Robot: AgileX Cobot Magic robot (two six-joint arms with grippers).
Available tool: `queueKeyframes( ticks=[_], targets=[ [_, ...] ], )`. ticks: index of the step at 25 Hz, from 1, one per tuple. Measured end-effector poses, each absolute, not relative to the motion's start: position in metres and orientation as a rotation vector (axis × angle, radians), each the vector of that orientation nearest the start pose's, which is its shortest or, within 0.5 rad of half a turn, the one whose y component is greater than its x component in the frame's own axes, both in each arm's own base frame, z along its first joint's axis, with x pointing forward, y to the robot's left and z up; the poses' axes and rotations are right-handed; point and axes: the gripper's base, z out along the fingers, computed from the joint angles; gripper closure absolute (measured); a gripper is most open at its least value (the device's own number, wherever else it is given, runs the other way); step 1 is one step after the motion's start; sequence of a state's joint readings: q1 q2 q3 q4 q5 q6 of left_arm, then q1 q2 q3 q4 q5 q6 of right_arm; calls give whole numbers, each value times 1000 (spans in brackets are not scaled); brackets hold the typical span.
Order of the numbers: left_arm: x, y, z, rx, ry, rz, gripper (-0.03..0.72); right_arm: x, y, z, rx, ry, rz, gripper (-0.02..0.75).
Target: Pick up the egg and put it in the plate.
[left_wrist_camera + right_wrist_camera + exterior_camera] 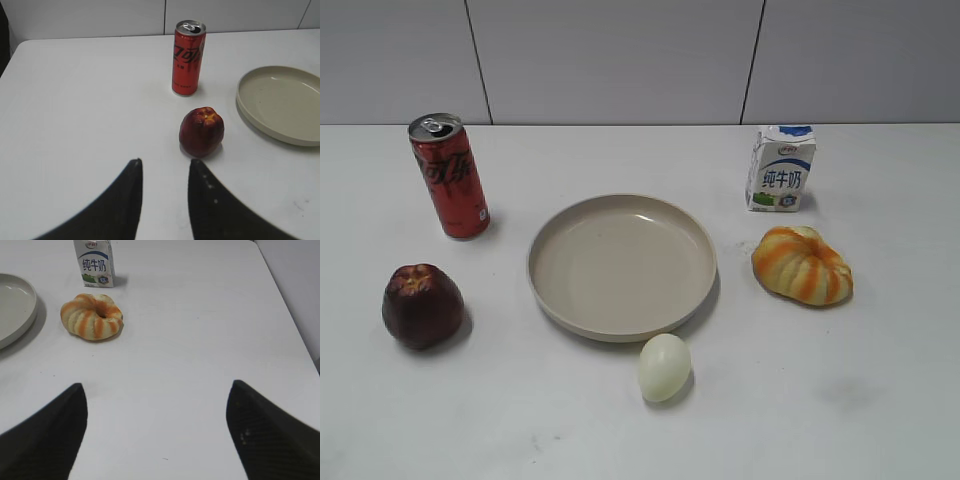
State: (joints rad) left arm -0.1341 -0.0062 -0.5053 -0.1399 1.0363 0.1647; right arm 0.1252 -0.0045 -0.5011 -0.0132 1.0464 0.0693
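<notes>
tabletop (880, 400) white | plate (552, 292) centre, empty | cola can (450, 176) upper left of plate | milk carton (781, 168) upper right of plate | pumpkin-like thing (802, 265) right of plate | apple (422, 306) left of plate | egg (664, 367) just below plate rim, on tabletop | left hand (164, 172) released, narrow gap, empty | right hand (155, 400) released wide, empty

You are looking at a lab-style test bench: a bare white table (880, 400) against a plain grey panelled wall (620, 60) across the top of the frame, with a few staged props.
</notes>
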Motion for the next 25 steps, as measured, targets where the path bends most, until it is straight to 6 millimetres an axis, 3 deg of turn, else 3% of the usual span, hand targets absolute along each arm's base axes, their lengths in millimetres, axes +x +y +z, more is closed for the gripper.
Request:
queueKeyframes(
  ticks=[7, 10, 19, 25],
  targets=[
    [-7, -10, 281, 304, 1981, -147, 459, -5, -1, 279, -64, 2025, 108, 103],
    [-7, -10, 281, 304, 1981, -147, 459, 4, 2, 279, -143, 2079, 95, 137],
    [-7, -10, 281, 304, 1981, -147, 459, 83, 23, 303, -234, 2358, 211, 154],
    [-7, -10, 281, 304, 1981, -147, 459, 142, 42, 295, -205, 2593, 405, 154]
  ],
)
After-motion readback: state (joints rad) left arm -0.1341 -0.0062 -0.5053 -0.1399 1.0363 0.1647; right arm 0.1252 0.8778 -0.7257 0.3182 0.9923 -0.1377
